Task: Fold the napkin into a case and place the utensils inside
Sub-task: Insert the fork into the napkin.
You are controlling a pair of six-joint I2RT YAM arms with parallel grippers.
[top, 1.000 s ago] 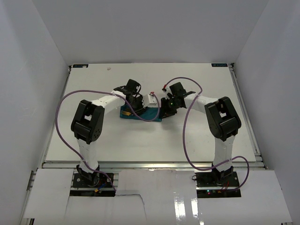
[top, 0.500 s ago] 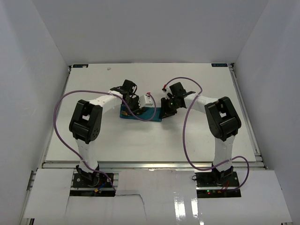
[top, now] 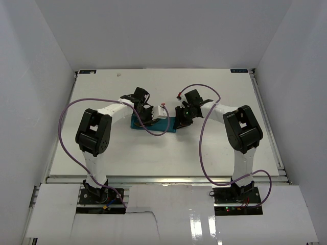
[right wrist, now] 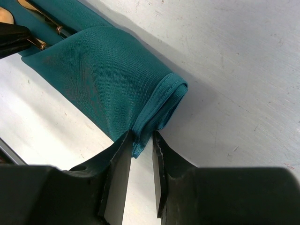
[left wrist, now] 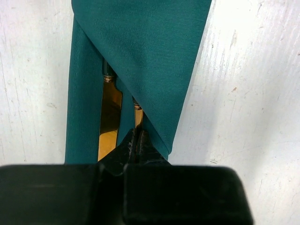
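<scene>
At centre of table (top: 102,148), napkin (left wrist: 140,47) lies folded, knife (left wrist: 110,117) and fork (left wrist: 137,115) partly tucked inside; right gripper (right wrist: 137,145) pinches napkin corner, left gripper (left wrist: 136,145) clenched at fork end. Insertion step: next, nudge fork deeper, gently.

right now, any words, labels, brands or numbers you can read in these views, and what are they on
No text can be read in any view.
Small blue label at the far right edge of the table: too small to read.
Napkin: plain, no print or tag visible.
</scene>
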